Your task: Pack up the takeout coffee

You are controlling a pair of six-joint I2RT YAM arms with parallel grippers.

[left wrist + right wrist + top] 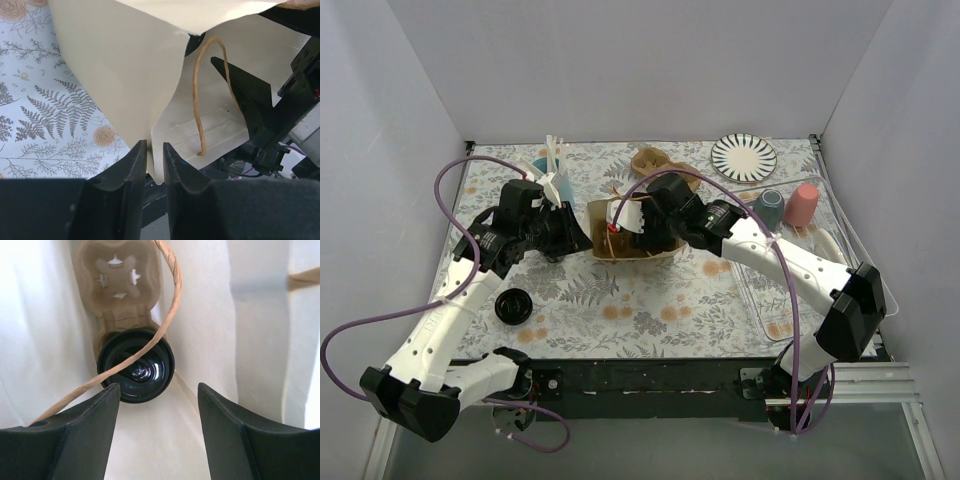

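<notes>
**First onlooker:** Where's the takeout coffee [144,377]?

**Second onlooker:** Deep inside the paper bag [603,240], which stands upright mid-table. The dark cup sits in a socket of a pulp cup carrier [117,270], with its round rim facing the bag's mouth.

**First onlooker:** Anything in the way?

**Second onlooker:** The bag's twine handle [172,295] loops across in front of the cup. The right gripper [157,390] is inside the bag just short of it, jaws spread wide with nothing between them.

**First onlooker:** And the other arm?

**Second onlooker:** The left gripper [154,145] is at the bag's mouth, jaws nearly together and pinching the paper edge (only a thin slot shows between them).

**First onlooker:** What's around the bag?

**Second onlooker:** There's a flat black lid [513,306] near the left arm and a blue cup of white utensils [552,172] behind it. On the far right are a striped plate [744,157], a grey-blue cup [769,207] and a pink cup [803,204].
</notes>
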